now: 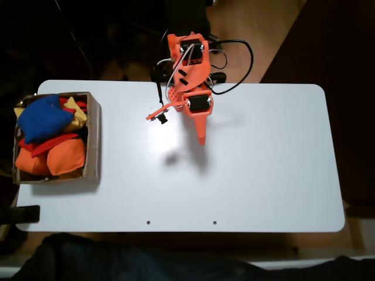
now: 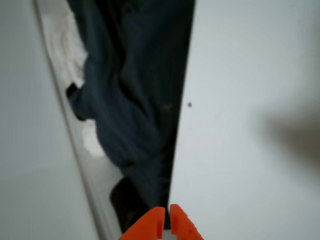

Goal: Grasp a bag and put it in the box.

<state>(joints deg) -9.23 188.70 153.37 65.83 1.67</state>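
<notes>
I am holding my gripper [image 1: 203, 140] up over the middle of the white tabletop [image 1: 263, 170], nearer its far edge, and my two orange fingers [image 2: 150, 227] are pressed together with nothing between them. The blue bag [image 1: 42, 117] is lying in the box [image 1: 92, 140] at the left edge of the tabletop in the fixed view, resting on top of red and yellow bags [image 1: 76, 111].
</notes>
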